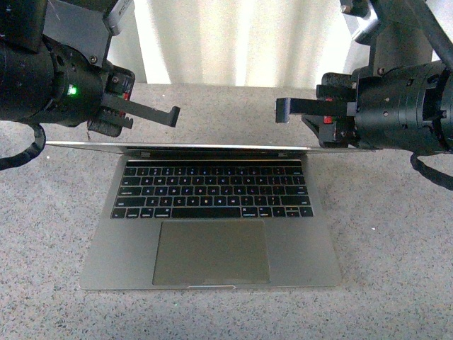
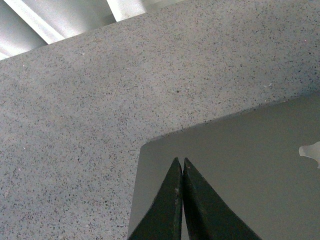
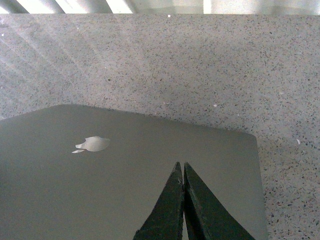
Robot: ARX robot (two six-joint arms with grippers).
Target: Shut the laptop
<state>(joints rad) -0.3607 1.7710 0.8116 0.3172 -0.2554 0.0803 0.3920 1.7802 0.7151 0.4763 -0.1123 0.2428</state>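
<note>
Speckled grey stone makes up the bench (image 1: 396, 269), with pale upright panels (image 1: 233, 42) lit behind it. The laptop (image 1: 212, 241) sits square in the middle, base flat on the stone. Its keyboard (image 1: 212, 190) and trackpad (image 1: 211, 251) are both in plain sight from the front. The lid (image 1: 212, 146) is tipped well forward, so from the front it shows only as a thin edge-on line above the top row of keys. It is not shut, since a clear gap is left over the keys. The left hand (image 1: 173, 115) and the right hand (image 1: 283, 111) hang just above that lid, one toward each end. In the wrist views, each hand (image 2: 181, 167) (image 3: 181, 170) has its fingers pressed together with nothing between them. They point over the grey back of the lid, near the pale apple logo (image 3: 92, 144). I cannot tell whether either hand actually bears on the metal. To my eye the job is about halfway along, with the lid partly lowered. What is left is to press it down the rest of the way until it lies flat on the base.
</note>
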